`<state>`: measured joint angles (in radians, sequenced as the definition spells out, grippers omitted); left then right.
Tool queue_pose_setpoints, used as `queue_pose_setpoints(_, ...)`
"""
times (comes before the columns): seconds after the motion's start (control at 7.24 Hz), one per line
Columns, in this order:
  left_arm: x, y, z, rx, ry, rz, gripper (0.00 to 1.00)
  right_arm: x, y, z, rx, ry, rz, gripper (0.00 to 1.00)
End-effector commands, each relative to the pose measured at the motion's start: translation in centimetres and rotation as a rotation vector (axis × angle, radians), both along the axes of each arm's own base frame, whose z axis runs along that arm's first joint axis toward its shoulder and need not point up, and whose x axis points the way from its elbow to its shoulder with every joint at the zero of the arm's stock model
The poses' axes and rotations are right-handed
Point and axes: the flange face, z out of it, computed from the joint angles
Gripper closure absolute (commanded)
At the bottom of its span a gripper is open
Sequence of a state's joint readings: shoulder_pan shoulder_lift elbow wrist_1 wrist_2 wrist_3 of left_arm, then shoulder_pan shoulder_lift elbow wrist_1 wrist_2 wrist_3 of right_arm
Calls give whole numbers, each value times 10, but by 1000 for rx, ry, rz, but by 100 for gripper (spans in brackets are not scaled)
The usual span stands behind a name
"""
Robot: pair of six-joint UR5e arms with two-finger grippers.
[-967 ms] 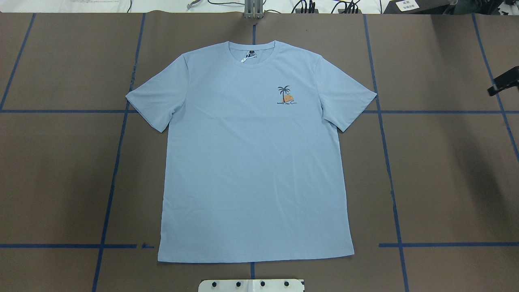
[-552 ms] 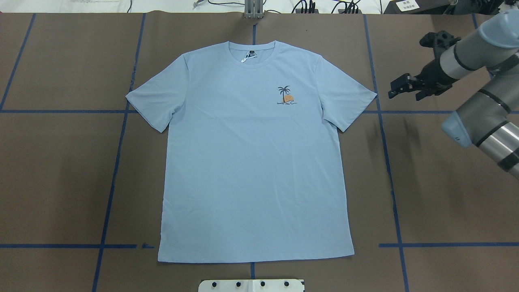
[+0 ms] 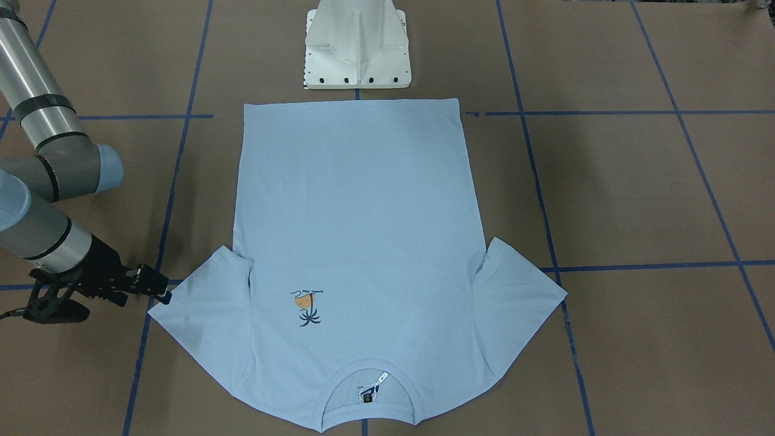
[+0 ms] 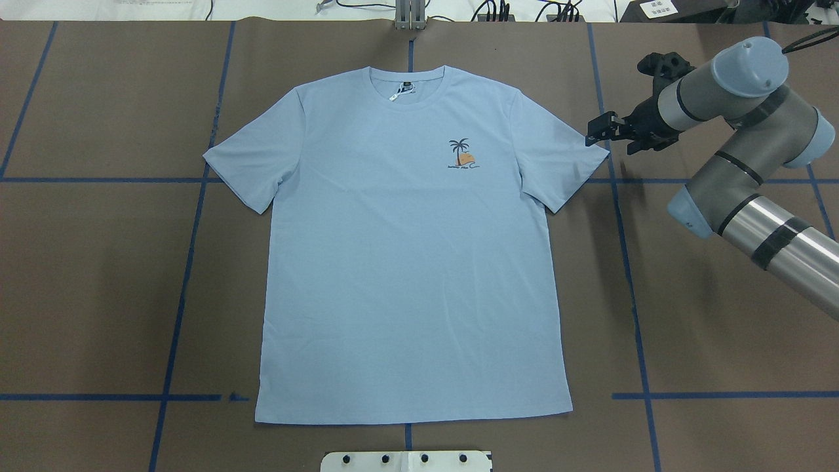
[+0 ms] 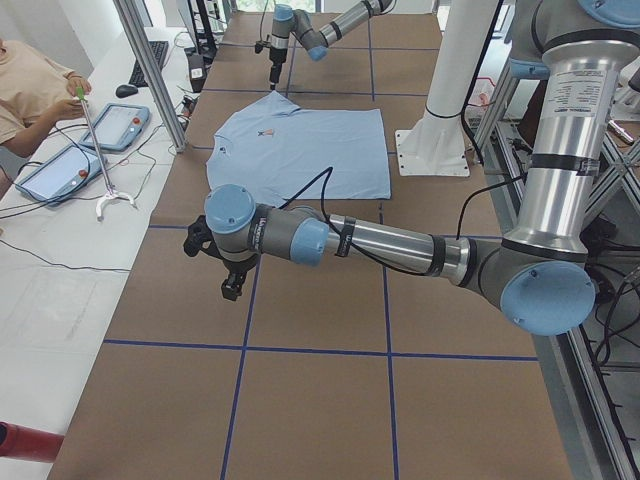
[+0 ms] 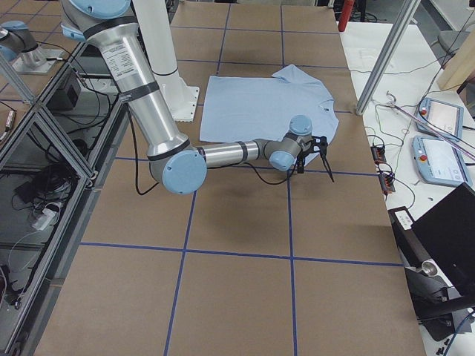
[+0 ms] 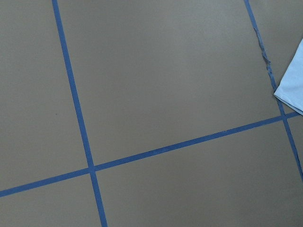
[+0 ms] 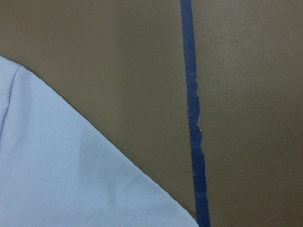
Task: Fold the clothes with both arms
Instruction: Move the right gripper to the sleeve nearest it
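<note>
**Opening step: approach to the first grasp.** The light blue T-shirt (image 4: 406, 262) lies flat and unfolded, print side up, in the middle of the tabletop (image 4: 708, 314), with its neck away from the robot. The right claw (image 4: 598, 130), its jaws seemingly parted and holding nothing, hangs at the outer corner of the sleeve on the robot's right (image 4: 564, 164); whether it touches cannot be judged. The left claw (image 5: 231, 288) hovers over bare tabletop, well apart from the other sleeve (image 4: 249, 164), and whether it is open cannot be told.

The next move probably calls for lowering the right claw onto the sleeve hem and bringing the left claw across to its own sleeve. The cloth lies flush, so a finger likely has to slip beneath it.

Around the shirt are blue tape lines (image 4: 180, 288), the white pedestal base (image 3: 357, 48) just beyond the bottom hem, and a person (image 5: 25, 85) with tablets (image 5: 118, 125) at a side bench.
</note>
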<state>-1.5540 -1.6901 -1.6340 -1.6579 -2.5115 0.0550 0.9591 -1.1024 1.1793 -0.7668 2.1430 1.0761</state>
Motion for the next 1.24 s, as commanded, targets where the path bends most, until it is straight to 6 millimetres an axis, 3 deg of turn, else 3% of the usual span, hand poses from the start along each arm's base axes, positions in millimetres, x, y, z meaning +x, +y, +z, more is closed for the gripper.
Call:
queue_pose_setpoints(0.0,0,0,-1,18,-1,-1,0,-9,-8,6,-6,21,14,10)
queue_pose_setpoints(0.14,0,0,-2,23,-3,0,0,-8,-6,10,-13,24,15,21)
queue_pose_setpoints(0.41,0,-1,-3,28,-5,0,0,-6,0,17,-26,23,9,29)
queue_pose_setpoints(0.55,0,-1,-3,29,-5,1,0,-7,0,16,-28,21,8,41)
queue_pose_setpoints(0.69,0,0,-2,28,-5,1,0,-6,0,16,-43,16,20,60)
queue_pose_setpoints(0.83,0,0,-3,29,-5,1,0,-7,0,12,-43,10,20,95)
queue_pose_setpoints(1.1,0,0,-2,29,-7,1,0,-7,1,8,-45,-2,10,100)
